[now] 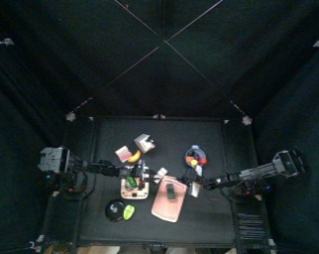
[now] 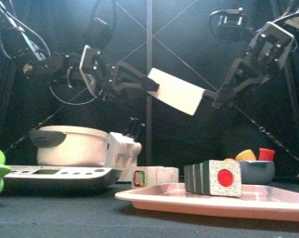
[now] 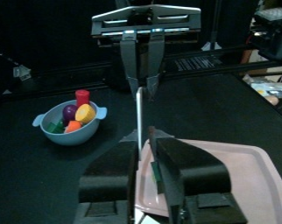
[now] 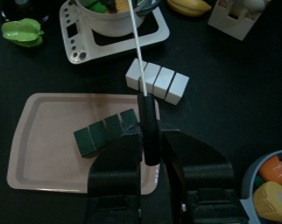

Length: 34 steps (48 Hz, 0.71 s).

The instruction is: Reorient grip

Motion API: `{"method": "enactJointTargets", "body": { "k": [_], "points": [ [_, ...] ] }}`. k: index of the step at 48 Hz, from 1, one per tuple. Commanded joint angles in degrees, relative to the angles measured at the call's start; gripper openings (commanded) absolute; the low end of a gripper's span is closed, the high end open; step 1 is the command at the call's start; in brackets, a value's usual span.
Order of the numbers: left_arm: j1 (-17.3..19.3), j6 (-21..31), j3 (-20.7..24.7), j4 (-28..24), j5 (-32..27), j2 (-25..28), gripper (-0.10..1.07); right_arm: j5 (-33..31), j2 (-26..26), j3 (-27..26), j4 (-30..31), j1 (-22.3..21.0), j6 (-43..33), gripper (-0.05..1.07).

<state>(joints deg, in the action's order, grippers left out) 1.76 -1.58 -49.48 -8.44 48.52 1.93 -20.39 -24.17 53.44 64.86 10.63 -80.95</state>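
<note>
A toy cleaver with a cream blade (image 2: 177, 90) hangs tilted in the air above the table, held by my right arm. My left gripper (image 2: 139, 82) is open around its left edge and my right gripper (image 2: 214, 99) is shut on its black handle. In the left wrist view the blade (image 3: 137, 114) shows edge-on between my left gripper's (image 3: 141, 144) open jaws, with the right arm's gripper (image 3: 144, 74) at its far end. In the right wrist view the blade (image 4: 134, 52) is a thin white line running out of my right gripper (image 4: 144, 131). From the top, the cleaver (image 1: 162, 177) is small above the table's middle.
Below lie a pink tray (image 4: 38, 149) with dark green blocks (image 4: 106, 133), a row of white blocks (image 4: 158, 80), a white pot on a scale (image 2: 68, 149), a green toy pepper (image 4: 23, 31), and a blue bowl of toy fruit (image 3: 71, 121).
</note>
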Motion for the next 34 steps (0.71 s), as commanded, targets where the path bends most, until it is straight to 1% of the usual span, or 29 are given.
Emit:
{"method": "enactJointTargets", "body": {
  "k": [1, 9, 14, 19, 29, 34],
  "points": [
    [-0.1, -0.1, 0.4, -0.4, 0.3, -1.4, 0.74, 0.4, -0.6, -1.6, -1.8, 0.3, -0.3, 0.42],
    [-0.1, 0.0, 0.0, -0.4, 0.0, -2.4, 0.93, 0.4, -0.6, -1.6, -5.9, 0.8, -0.2, 0.42],
    [0.1, 0.2, -0.7, -0.3, -0.8, -3.4, 1.00, 0.4, -0.7, -1.8, -7.3, 0.8, -0.2, 0.42],
    [0.1, 0.3, -1.5, 0.6, -2.6, -4.4, 1.01, 0.4, -0.8, -2.1, -8.6, 0.8, -0.1, 0.42],
    [0.1, 0.3, -1.6, 2.2, -7.6, -5.6, 1.01, 0.0, -1.1, -3.6, -9.7, 0.8, 0.1, 0.42],
    [0.1, 0.2, -1.7, 3.9, -9.5, -6.1, 1.01, -1.0, -1.1, -4.4, -10.8, 0.8, 2.5, 0.42]
  ]
}}
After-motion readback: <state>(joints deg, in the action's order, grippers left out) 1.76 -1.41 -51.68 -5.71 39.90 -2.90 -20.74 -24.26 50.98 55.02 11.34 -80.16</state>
